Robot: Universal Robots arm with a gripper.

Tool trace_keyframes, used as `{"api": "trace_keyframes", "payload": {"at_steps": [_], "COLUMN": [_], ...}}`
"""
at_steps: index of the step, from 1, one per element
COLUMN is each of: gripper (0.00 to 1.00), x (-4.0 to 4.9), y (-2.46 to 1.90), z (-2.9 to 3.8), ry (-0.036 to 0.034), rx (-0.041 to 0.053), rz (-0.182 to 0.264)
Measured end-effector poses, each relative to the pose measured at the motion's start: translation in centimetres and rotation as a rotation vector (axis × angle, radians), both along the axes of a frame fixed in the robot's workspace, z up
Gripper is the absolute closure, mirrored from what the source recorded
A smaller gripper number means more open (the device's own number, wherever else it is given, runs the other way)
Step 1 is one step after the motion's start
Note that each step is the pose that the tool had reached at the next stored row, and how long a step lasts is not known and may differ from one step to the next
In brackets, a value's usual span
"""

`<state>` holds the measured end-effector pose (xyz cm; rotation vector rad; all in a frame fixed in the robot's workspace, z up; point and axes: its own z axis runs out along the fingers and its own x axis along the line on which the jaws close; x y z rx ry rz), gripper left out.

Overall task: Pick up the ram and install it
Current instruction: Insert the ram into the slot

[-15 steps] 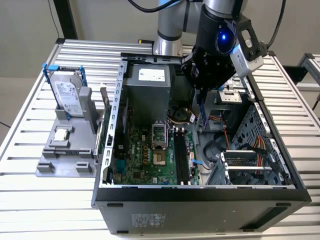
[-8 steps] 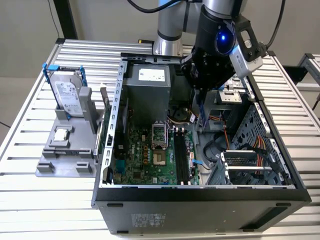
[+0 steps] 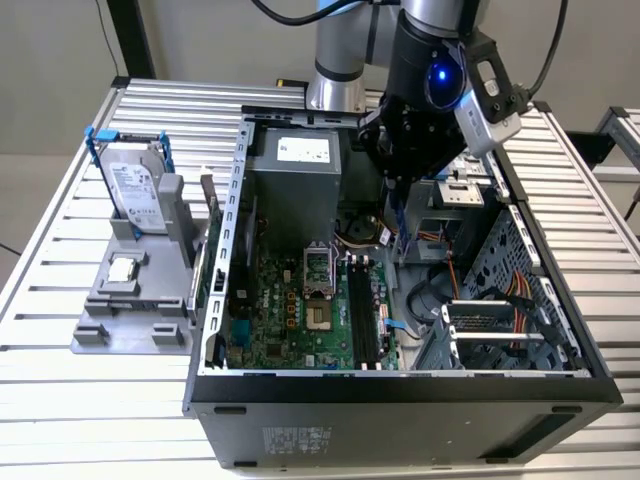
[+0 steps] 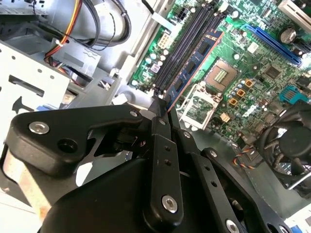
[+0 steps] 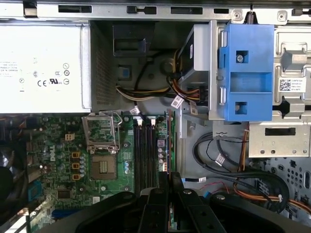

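Ribbed aluminium slats form the tabletop (image 3: 60, 400), and an open black computer case (image 3: 400, 410) lies on its side toward the front edge, its green motherboard (image 3: 290, 310) facing up. Inside are a boxy grey power supply (image 3: 295, 180), a square bare processor socket (image 5: 103, 167) and long black memory slots (image 3: 365, 315). Against the case's wall on the exterior view's left, a grey plastic holder (image 3: 130, 300) carries an upright silver hard drive (image 3: 135, 185) in a blue bracket and a small square processor chip (image 3: 122, 268).

The arm (image 3: 340, 50) comes down from the table's far edge and bends over the case's rear half, its matte black gripper (image 4: 160, 119) pointing down toward the motherboard. In the second wrist view the fingers are pinched narrow on one end of the ram (image 4: 194, 60), a long thin blue-black board with a row of dark chips. The stick runs away from the fingertips, lying alongside the memory slots and just beside the socket; whether it touches a slot cannot be told. A blue plastic drive latch (image 5: 245, 73) and bundles of orange, yellow and black cables (image 5: 252, 184) sit beyond the board's edge.
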<state>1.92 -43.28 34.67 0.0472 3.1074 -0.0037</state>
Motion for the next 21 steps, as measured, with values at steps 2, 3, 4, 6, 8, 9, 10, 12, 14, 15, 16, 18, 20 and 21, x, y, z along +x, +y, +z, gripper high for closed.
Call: {"api": "trace_keyframes", "payload": {"at_steps": [2,3,4,6,8,9,10,12,14,15,16,18,20,21], "gripper": [1.00,1.00,1.00,1.00,1.00,1.00,1.00,1.00,1.00,1.00,1.00,1.00,1.00,1.00], "x": [-0.03,-0.03,-0.03,-0.03,-0.03,-0.03,-0.03,-0.03,-0.03,-0.03,-0.04,-0.03,-0.03,-0.03], "y": [0.00,0.01,0.01,0.00,0.00,0.00,0.00,0.00,0.00,0.00,0.00,0.00,0.00,0.00], "z": [0.00,-0.02,-0.03,-0.07,-0.10,-0.11,-0.13,-0.22,-0.35,-0.39,-0.44,-0.52,-0.57,-0.57], "ry": [0.0000,0.0000,0.0000,0.0000,0.0000,0.0001,0.0000,0.0000,0.0001,0.0004,0.0017,0.0110,0.0204,0.0204], "rx": [0.0000,0.0001,0.0000,-0.0001,-0.0001,-0.0001,0.0000,0.0002,0.0001,0.0000,0.0000,0.0001,0.0000,0.0000], "rz": [0.000,0.000,0.000,0.000,0.000,0.000,0.000,0.000,0.000,0.000,0.000,0.000,0.000,0.000]}}
